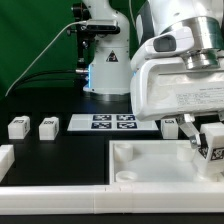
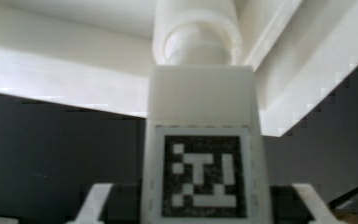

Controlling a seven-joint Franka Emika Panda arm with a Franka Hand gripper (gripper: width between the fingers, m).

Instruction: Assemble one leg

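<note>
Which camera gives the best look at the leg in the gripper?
The wrist view: the leg is large and central, tag facing the camera. The exterior view shows it small at its right edge, partly hidden by the gripper.

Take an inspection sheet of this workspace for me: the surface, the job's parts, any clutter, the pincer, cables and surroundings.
Surface: black table, with the marker board lying flat on it.
Job's things: held leg in the pincer, by the tray-like piece; two loose legs on the exterior view's left; another leg partly hidden behind the pincer.
Clutter: white part, cut off at the exterior view's left edge.
Grippers: pincer shut on the held leg.
Cables: thin cable arcing at the back.
Surroundings: green backdrop; arm base.
</note>
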